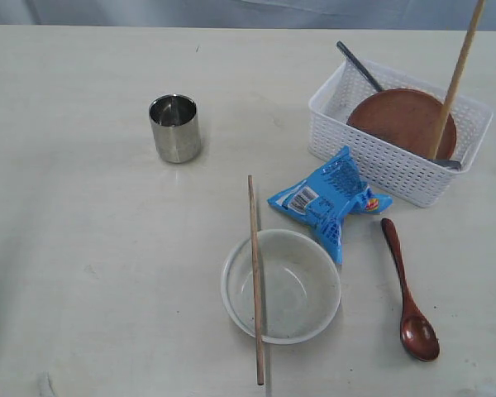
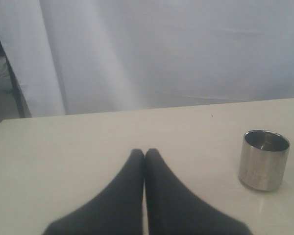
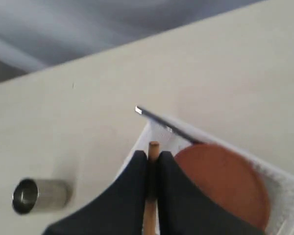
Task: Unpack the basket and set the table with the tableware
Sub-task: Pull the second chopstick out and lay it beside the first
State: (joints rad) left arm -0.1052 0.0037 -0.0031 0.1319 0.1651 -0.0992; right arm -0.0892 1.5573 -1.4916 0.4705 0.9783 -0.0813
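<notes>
Chopstick (image 1: 456,78): steep, nearly upright; lower end in the air above the basket; top leans right, running out of the exterior view.
Right gripper (image 3: 153,155): clenched on that chopstick; seen only in its wrist view.
Left gripper (image 2: 144,152): pressed closed, empty, over bare table (image 1: 83,248); cup (image 2: 264,159) near.
Other chopstick (image 1: 255,281): flat across the bowl (image 1: 302,289); long axis near-to-far.
Spoon (image 1: 405,289): right of bowl; handle toward basket.
Exterior only: bowl, spoon, packet (image 1: 326,203).
Room: pale cream tabletop; grey curtain (image 2: 186,49) behind.
</notes>
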